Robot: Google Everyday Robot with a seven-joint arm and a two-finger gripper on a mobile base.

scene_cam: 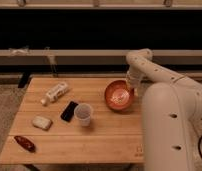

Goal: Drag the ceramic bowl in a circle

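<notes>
Both fingers of the gripper (130, 92) are drawn together, tips down at the far-right rim of the bowl (116, 96) as I see it. Whether they pinch the rim or only press inside it, I cannot tell. I judge that contact at the edge is there to give leverage for dragging: the contact at the rim lifts the bowl and carries it above the wood. The bowl is directly under the fingers and spreads away from them toward the middle of the table (104, 142), near its right side. It hangs off the table, a little tilted, with its mouth facing up. Being round, it has no long axis, so no heading matters for the circle. Moving outward from the fingers, beyond the bowl's near-left rim, stands a white cup (83, 114), close enough that a wide circle could clip it. A dark phone (70, 111) lies just past the cup. A bottle (55, 92) lies on its side farther out. Farthest from the fingers are a pale packet (42, 122) and a reddish item (25, 143) at the opposite corner.
</notes>
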